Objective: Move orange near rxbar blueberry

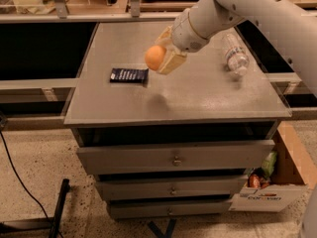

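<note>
One gripper, upper centre, jaws clamped on one orange above the table; one rxbar blueberry lies left, one water bottle right.

The grey surface bears the rxbar blueberry at left and a clear bottle at right, while the pincer holds the orange above it.

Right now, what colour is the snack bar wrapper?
The wrapper is dark navy, camera view; gripper holds the orange above the table.
</note>
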`<state>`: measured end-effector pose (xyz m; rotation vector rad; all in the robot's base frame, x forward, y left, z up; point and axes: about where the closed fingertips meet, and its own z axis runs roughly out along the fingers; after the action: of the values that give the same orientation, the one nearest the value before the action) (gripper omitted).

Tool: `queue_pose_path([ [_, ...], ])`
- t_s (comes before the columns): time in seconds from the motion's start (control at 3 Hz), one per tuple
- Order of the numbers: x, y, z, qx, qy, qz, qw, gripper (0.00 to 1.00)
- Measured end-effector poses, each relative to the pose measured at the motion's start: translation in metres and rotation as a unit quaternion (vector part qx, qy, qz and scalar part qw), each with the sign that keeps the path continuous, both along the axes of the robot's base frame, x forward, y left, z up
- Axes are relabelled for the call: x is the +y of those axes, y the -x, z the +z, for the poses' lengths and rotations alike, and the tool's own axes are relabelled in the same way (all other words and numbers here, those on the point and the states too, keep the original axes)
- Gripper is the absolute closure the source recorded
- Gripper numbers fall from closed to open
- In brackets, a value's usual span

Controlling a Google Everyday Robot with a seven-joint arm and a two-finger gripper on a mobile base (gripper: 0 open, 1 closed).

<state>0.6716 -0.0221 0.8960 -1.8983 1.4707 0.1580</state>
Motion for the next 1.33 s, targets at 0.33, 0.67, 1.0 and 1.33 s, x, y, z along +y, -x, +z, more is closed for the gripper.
queue_pose_path([
  [0.33, -0.014, 0.001, -0.012, 0.013, 0.017, 0.005, 0.9998, 1.00],
  [0.67, -0.037, 0.003, -0.031, 0.027, 0.037, 0.018, 0.9988, 0.83],
  [1.0, -0.052, 0.003, -0.041, 0.033, 0.050, 0.019, 0.9980, 0.59],
  [1.33, -0.050, 0.003, -0.043, 0.034, 0.049, 0.021, 0.9980, 0.36],
])
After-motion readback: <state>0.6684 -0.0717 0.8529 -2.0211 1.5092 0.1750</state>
